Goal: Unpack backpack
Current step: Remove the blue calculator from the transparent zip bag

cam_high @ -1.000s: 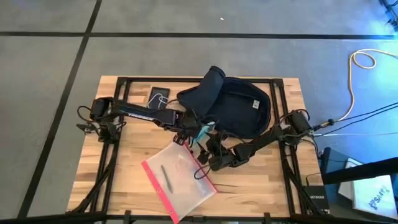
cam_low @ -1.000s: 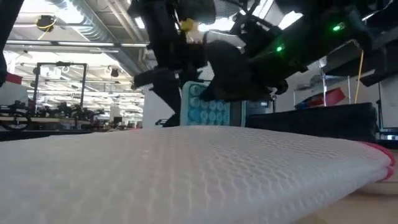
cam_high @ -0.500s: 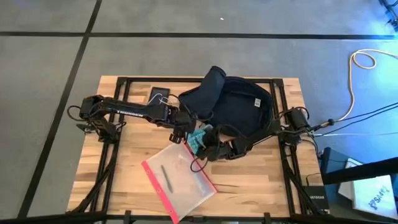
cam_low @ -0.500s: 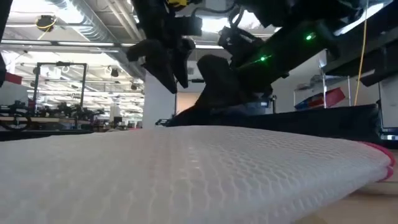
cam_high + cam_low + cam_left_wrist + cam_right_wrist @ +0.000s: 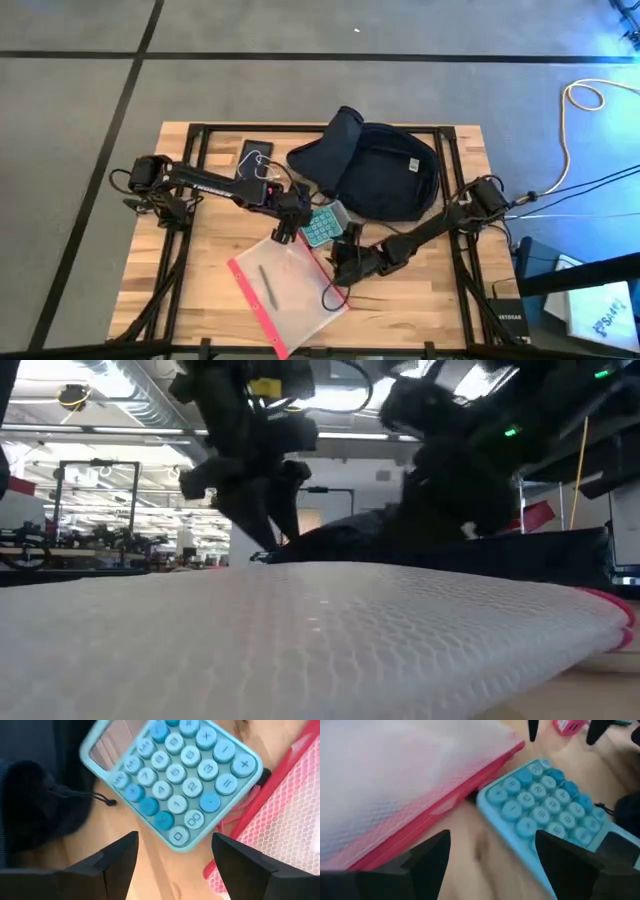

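Calculator (image 5: pixel 322 226) flat on table (image 5: pixel 200 290), left gripper (image 5: pixel 283 231) spread and empty above it, right gripper (image 5: pixel 345 263) spread, empty.

We see the left arm reaching from the table's left edge toward the middle, its left gripper (image 5: pixel 287 231) pointing down with the fingers (image 5: pixel 118 865) spread apart and nothing between them. The right arm stretches from the right edge low across the table, elbow bent, and its right gripper (image 5: pixel 345 264) sits near the middle, close to the left one, fingers (image 5: pixel 427 862) parted wide, likewise empty.
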You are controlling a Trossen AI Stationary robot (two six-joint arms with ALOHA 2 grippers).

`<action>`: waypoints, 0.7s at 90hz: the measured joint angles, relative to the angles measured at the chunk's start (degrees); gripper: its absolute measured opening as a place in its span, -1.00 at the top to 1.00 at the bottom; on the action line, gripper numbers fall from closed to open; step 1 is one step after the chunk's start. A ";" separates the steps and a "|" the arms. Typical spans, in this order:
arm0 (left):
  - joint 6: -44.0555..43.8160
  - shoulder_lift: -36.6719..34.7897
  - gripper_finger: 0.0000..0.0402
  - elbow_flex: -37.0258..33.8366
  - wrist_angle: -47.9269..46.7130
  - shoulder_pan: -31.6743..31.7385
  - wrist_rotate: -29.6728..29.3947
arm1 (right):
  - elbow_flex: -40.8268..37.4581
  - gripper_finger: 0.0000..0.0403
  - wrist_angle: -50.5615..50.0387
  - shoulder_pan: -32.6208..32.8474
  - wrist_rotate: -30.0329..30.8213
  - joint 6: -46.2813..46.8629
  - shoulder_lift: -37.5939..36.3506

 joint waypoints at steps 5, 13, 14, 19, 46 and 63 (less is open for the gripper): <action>-0.31 0.00 -0.19 -0.59 0.15 0.40 0.16 | 0.00 -0.37 -1.11 0.80 2.29 1.17 0.00; -0.83 0.00 -0.19 -1.96 1.55 1.16 0.18 | 0.00 -0.37 -2.38 1.19 5.90 4.92 0.00; -0.87 0.00 -0.19 -2.16 1.71 1.24 0.20 | 0.00 -0.37 -2.52 1.20 5.98 5.19 0.00; -1.06 0.00 -0.19 -2.82 1.78 1.78 0.81 | 0.00 -0.37 -3.52 1.59 6.02 5.71 0.00; -1.27 0.00 -0.19 -4.13 2.29 3.71 5.78 | -8.58 -0.37 -2.18 4.23 13.11 19.32 -2.02; -1.48 0.00 -0.19 -4.13 2.42 4.03 5.93 | -16.32 -0.37 0.52 7.09 18.19 31.81 -8.13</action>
